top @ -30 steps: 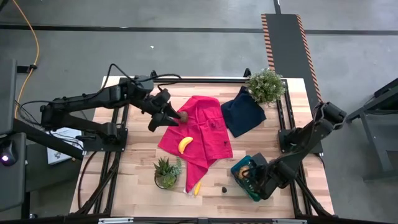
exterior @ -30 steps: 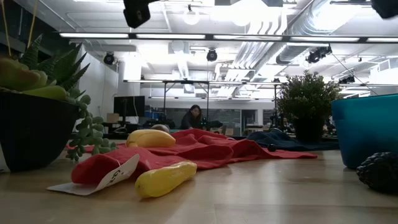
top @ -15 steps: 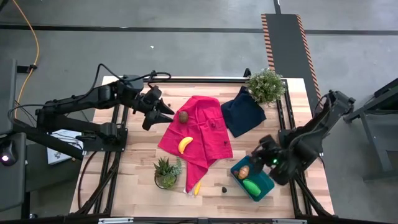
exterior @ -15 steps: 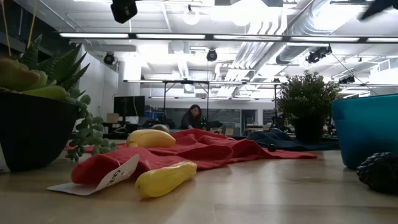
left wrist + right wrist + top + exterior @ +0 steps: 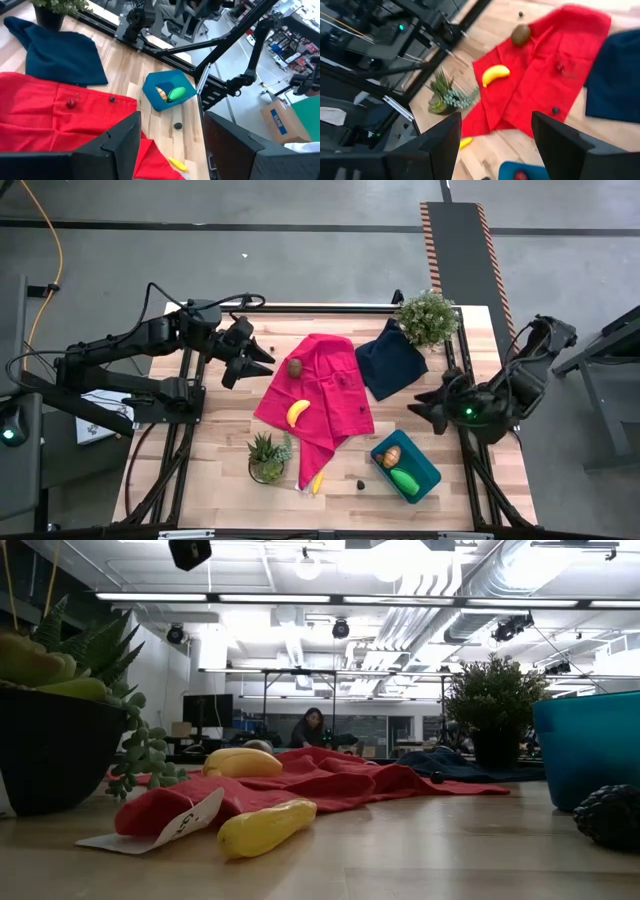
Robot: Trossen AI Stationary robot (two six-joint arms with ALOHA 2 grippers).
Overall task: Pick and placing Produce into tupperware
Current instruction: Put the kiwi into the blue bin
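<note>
Teal tub holds orange piece and green piece. Banana and brown piece on red cloth. Left gripper wide, empty, beside cloth; right gripper wide, empty, above tub.

We only get a slice of the teal tub in the low view, its right side cut off at the frame edge, and the dark lumpy thing beside it is clipped too. The potted succulent runs off the left edge. That little dark speck on the wood near the tub is too small for us to name. In the right wrist view the tub barely peeks in.
</note>
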